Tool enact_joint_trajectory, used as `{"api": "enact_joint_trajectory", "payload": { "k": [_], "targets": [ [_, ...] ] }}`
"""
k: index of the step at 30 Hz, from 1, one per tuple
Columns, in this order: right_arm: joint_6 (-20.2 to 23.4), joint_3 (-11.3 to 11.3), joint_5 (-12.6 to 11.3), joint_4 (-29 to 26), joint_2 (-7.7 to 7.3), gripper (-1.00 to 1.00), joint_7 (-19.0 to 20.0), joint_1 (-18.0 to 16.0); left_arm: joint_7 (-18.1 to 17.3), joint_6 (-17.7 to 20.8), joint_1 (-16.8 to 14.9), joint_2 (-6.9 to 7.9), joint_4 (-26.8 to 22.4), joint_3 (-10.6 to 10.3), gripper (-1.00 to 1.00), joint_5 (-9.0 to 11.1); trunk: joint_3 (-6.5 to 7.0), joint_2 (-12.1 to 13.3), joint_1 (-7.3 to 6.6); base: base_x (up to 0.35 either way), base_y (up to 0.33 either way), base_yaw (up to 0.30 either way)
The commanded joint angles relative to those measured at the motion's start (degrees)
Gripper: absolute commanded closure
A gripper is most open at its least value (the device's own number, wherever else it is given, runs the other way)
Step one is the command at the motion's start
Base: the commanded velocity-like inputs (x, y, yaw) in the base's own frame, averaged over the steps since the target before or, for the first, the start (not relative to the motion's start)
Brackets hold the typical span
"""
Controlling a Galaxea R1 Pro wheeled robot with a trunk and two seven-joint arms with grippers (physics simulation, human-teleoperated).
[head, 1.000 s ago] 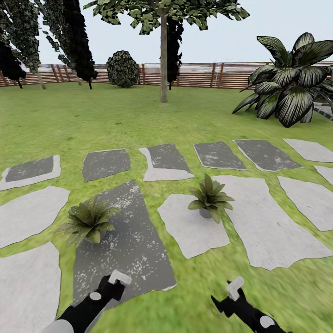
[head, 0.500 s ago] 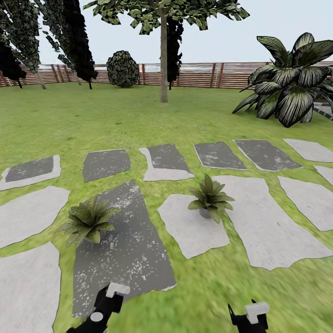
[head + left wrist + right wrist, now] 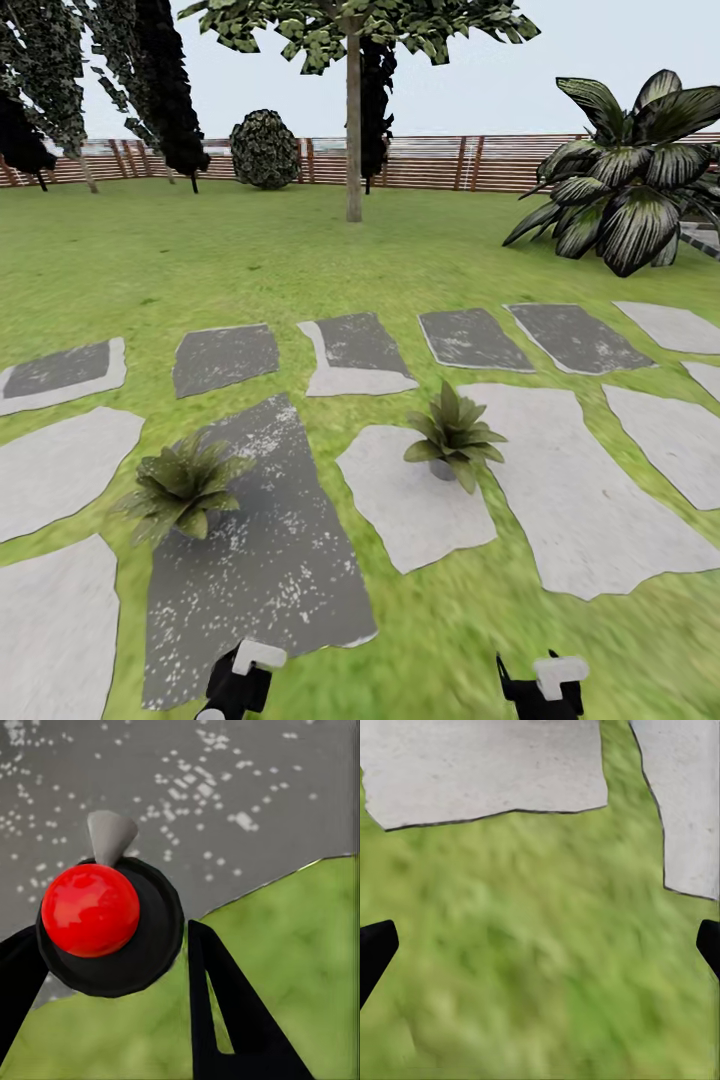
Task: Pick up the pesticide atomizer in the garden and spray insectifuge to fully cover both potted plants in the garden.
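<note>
Black left gripper (image 3: pixel 112 967) jaws around pesticide atomizer (image 3: pixel 105 919).

Atomizer (image 3: pixel 109 922) red-tipped, in left claw (image 3: pixel 112 967), potted plants (image 3: pixel 452 436) upright.

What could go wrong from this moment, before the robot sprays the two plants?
1. The pesticide atomizer sits between the left gripper's fingers, yet a firm clamp is not visible; it might slip.
2. Both potted plants stand well ahead of the gripper, so spray may fall short.
3. The plants stand apart on different stepping stones, so one pass may miss one.
</note>
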Motion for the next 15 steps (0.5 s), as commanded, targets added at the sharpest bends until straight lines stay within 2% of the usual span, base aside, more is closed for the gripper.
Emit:
{"api": "enact_joint_trajectory", "payload": {
  "k": [1, 8, 11, 15],
  "targets": [
    [-0.16, -0.40, 0.60, 0.07, 0.00, -1.00, -0.11, -0.03, 0.36, -0.22, -0.05, 0.01, 0.07, -0.49, 1.00, 0.33, -0.05, -0.02, 0.02, 0.279, -0.157, 0.000],
    [-0.14, -0.40, 0.60, 0.10, 0.02, -1.00, -0.03, -0.03, 0.30, -0.24, 0.04, 0.00, 0.11, -0.49, 1.00, 0.40, -0.05, -0.02, 0.02, 0.282, -0.164, -0.021],
    [-0.13, -0.40, 0.60, 0.10, 0.02, -1.00, -0.04, 0.00, 0.32, -0.24, 0.04, 0.02, 0.12, -0.49, 1.00, 0.38, -0.05, -0.02, 0.02, 0.288, -0.158, -0.210],
    [-0.14, -0.40, 0.60, 0.10, 0.04, -1.00, -0.08, -0.02, 0.30, -0.24, 0.04, 0.07, 0.12, -0.49, 1.00, 0.40, -0.05, -0.02, 0.02, 0.330, -0.032, -0.281]
  ]
}}
